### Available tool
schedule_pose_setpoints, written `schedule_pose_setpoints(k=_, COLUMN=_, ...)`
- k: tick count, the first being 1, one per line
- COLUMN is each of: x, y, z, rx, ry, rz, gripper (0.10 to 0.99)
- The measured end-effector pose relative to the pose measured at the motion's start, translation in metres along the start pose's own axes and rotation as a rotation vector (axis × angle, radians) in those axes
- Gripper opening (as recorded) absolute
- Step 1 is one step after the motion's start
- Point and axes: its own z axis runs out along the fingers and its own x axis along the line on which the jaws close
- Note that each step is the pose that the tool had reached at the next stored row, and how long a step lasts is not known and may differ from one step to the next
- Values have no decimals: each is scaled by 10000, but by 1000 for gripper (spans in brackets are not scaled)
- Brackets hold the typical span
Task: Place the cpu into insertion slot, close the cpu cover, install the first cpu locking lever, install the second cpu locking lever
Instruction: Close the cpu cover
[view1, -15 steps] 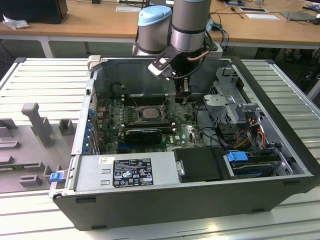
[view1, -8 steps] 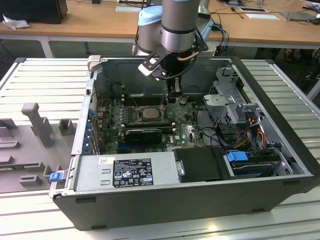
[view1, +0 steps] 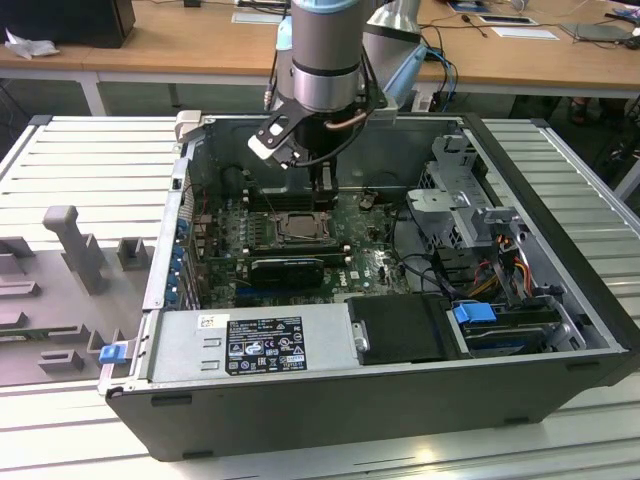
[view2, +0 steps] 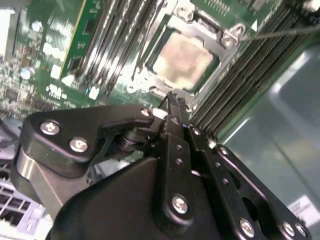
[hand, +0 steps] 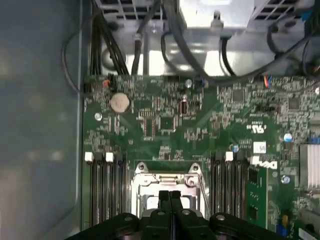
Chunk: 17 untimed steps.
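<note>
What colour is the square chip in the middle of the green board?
Pale silvery grey. The cpu shows best in the second wrist view.

cpu (view2: 187, 59) seated beneath closed cpu cover (view2: 226, 56)

The gripper (view2: 174, 102) is black; right past its tips the cpu (view2: 187, 57) is pale silver-grey, framed by the shiny silver cpu cover (view2: 145, 75), green board (hand: 165, 120) all around.

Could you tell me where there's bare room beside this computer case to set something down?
The slatted table on the exterior view's right of the case is bare. The exterior view's left holds grey fixtures; the motherboard around the tool is crowded.
</note>
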Motion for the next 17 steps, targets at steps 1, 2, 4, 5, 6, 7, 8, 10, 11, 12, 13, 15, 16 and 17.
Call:
schedule_pose_setpoints(k=1, x=-1, y=-11, z=24, rx=0, ry=1, rz=-11, gripper=106)
schedule_pose_setpoints(k=2, x=-1, y=-17, z=43, rx=0, ry=3, rz=-28, gripper=106)
schedule_pose_setpoints(k=4, x=-2, y=-43, z=96, rx=5, ry=27, rz=-205, gripper=106)
schedule_pose_setpoints(k=5, x=-3, y=-58, z=99, rx=7, ry=37, rz=-262, gripper=106)
schedule_pose_setpoints(k=6, x=-2, y=-64, z=99, rx=8, ry=39, rz=-287, gripper=106)
schedule_pose_setpoints(k=7, x=-2, y=-72, z=99, rx=7, ry=41, rz=-290, gripper=106)
schedule_pose_setpoints(k=8, x=-2, y=-85, z=99, rx=7, ry=43, rz=-289, gripper=106)
schedule_pose_setpoints(k=10, x=-2, y=-144, z=95, rx=7, ry=71, rz=-289, gripper=106)
schedule_pose_setpoints(k=11, x=-2, y=-193, z=93, rx=6, ry=80, rz=-287, gripper=106)
schedule_pose_setpoints(k=12, x=-2, y=-216, z=92, rx=6, ry=81, rz=-287, gripper=106)
schedule_pose_setpoints(k=13, x=-2, y=-239, z=91, rx=6, ry=81, rz=-288, gripper=106)
schedule_pose_setpoints(k=15, x=-2, y=-297, z=89, rx=5, ry=82, rz=-287, gripper=106)
schedule_pose_setpoints(k=16, x=-2, y=-316, z=88, rx=6, ry=81, rz=-287, gripper=106)
schedule_pose_setpoints(k=17, x=-2, y=-328, z=87, rx=5, ry=82, rz=-288, gripper=106)
